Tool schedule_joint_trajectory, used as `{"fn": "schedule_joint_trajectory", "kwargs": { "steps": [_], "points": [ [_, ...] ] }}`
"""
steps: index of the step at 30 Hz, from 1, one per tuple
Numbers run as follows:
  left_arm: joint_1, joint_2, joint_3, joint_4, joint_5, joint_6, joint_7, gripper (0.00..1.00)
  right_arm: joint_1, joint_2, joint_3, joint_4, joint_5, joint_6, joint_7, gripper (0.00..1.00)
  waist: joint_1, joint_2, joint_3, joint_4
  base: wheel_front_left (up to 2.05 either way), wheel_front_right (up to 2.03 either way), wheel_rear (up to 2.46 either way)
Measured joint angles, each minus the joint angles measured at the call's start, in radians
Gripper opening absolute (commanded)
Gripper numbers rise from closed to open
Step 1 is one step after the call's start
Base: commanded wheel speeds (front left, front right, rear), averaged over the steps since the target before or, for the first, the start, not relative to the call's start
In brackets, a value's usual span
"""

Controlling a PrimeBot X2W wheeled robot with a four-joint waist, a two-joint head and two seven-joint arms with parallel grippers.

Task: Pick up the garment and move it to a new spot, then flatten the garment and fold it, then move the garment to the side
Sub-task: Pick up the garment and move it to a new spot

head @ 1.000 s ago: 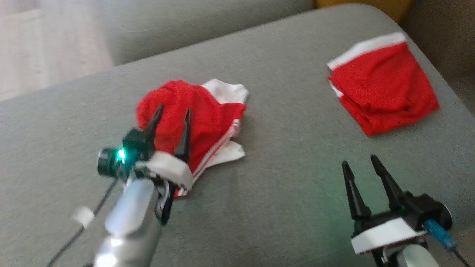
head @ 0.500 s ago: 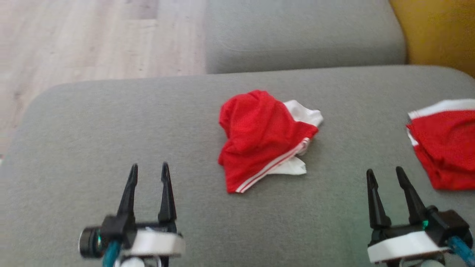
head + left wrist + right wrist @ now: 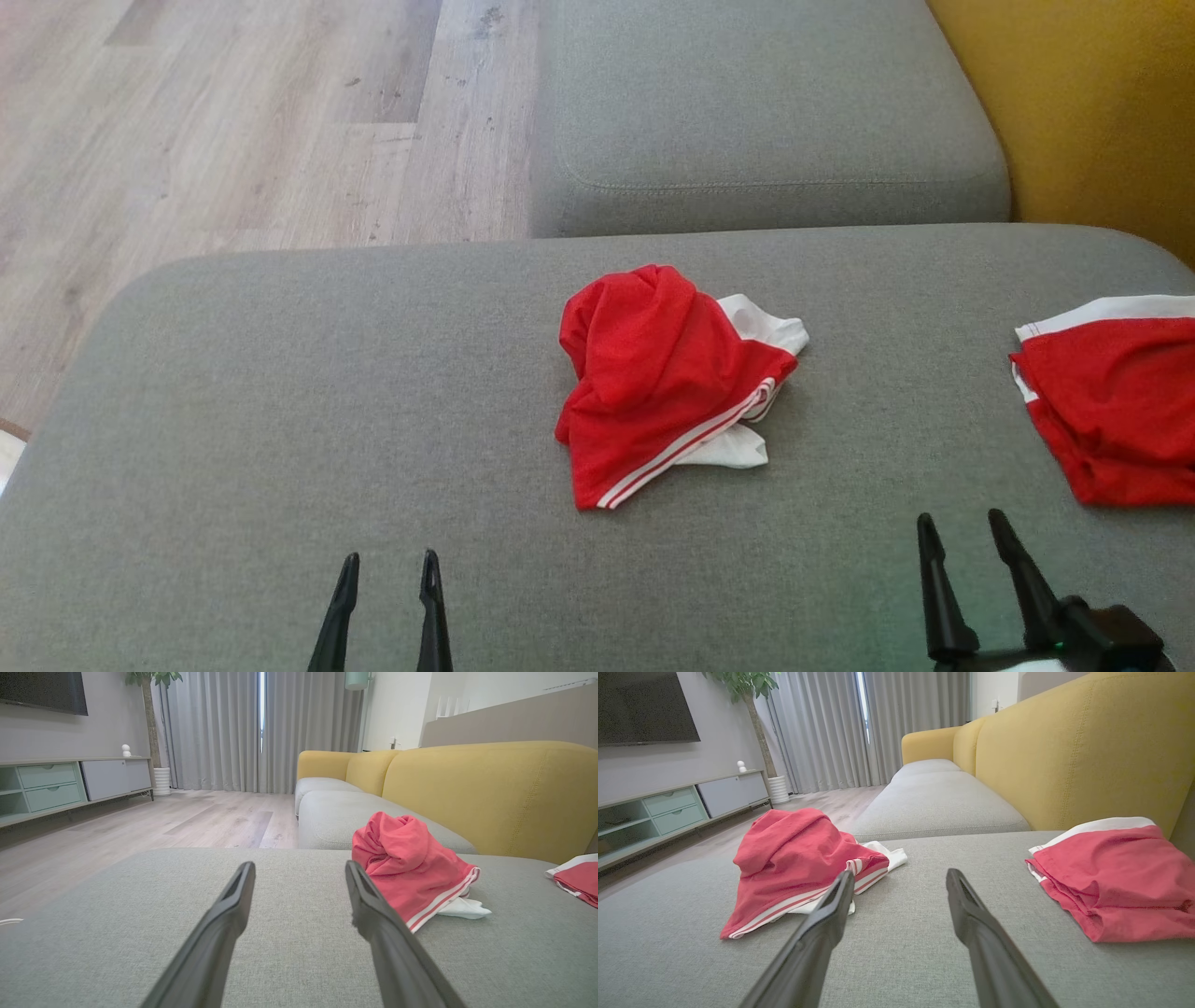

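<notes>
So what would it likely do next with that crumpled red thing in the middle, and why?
Probably move the left gripper and right gripper forward to the crumpled red garment and spread it flat. Both are open, empty and short of it; it lies bunched, unheld, on the grey cushion, while the second red garment looks folded.

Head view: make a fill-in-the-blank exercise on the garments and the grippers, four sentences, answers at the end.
1. The crumpled garment is red with ____ stripes.
2. It lies on a ____ cushion.
3. In the head view the second garment lies to the ____ of the crumpled one, apart from it.
4. The left gripper and the right gripper both stand ____, holding nothing.
Missing words: white; grey; right; open.
</notes>
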Motion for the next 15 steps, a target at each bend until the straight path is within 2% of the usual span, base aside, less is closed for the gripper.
{"fn": "schedule_joint_trajectory", "kwargs": {
  "steps": [15],
  "points": [
    [0.0, 0.0, -0.017, 0.007, 0.011, 0.0, 0.0, 1.0, 0.0, 0.002, 0.02, 0.013, 0.0, 0.0, 0.0, 1.0, 0.0, 0.0, -0.011, 0.0, 0.0, 0.0, 0.0]
  ]
}}
